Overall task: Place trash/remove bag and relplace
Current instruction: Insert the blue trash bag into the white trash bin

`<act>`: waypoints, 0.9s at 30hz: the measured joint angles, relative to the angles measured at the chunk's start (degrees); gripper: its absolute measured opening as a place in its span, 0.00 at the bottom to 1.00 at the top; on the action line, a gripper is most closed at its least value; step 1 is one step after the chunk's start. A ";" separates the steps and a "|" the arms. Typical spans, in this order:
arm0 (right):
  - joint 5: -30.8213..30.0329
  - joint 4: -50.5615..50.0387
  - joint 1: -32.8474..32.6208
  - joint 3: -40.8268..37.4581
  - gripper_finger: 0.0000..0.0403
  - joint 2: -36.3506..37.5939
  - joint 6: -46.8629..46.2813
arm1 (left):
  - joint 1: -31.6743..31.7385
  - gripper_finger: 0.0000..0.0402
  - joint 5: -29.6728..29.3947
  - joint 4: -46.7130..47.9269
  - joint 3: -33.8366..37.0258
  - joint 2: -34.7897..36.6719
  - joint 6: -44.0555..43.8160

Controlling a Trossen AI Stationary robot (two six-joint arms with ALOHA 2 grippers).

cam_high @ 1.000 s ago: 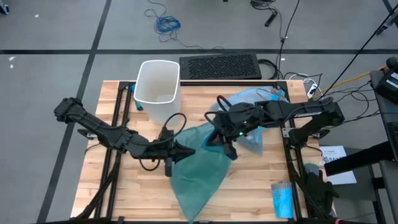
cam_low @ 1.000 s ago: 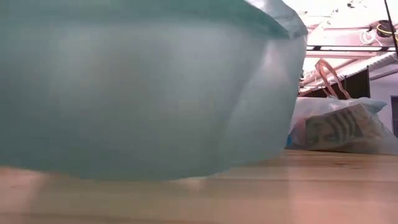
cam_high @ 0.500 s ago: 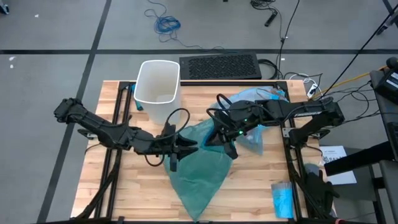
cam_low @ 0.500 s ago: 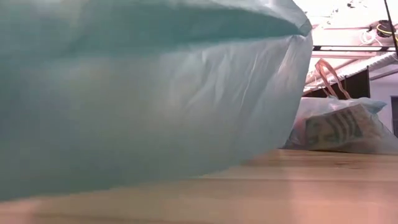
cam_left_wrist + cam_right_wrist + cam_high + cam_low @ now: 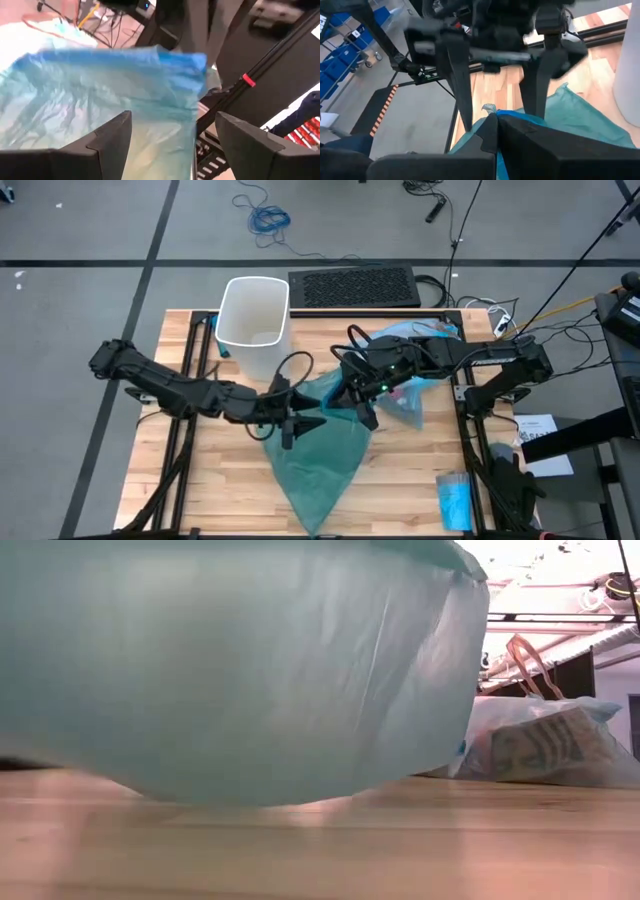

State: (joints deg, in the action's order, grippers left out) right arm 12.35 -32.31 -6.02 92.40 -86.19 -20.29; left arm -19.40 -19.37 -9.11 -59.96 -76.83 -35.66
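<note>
- Progress check: the white bin stands bare at the back of the counter, no liner in it. So I'd say the old bag is out and the replacing half is what's left.
- That old one, the pale blue bag with the trash inside, lies on the right side of the counter behind the right arm. In the low view you can see printed wrapping through the plastic, but I can't pick out single items.
- The fresh liner looks like the teal-green bag, draped over the middle of the counter and lifted at its top edge between the two arms.
- Right end effector is pinched tight on that top edge; its wrist camera shows the plastic caught right at the closed tips.
- Left end effector is just beside it with the fingers spread wide. In its own view the bag edge sits in front of the gap, not gripped as far as I can tell.
- Still to do: open the bag's mouth and get it over the bin.
- Counter is light wood planks. A small blue packet lies near the front right corner.
- Room: grey floor, a black mat behind the counter, a blue cable coil, more cables to the right.
</note>
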 joint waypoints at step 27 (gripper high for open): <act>1.48 2.23 0.00 -0.02 0.01 -1.08 -0.08 | 2.29 0.00 5.33 7.59 -8.24 -5.42 4.48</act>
State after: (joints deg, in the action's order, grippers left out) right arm 13.83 -30.08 -6.02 92.38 -87.28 -20.37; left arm -17.11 -14.04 -1.52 -68.20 -82.26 -31.18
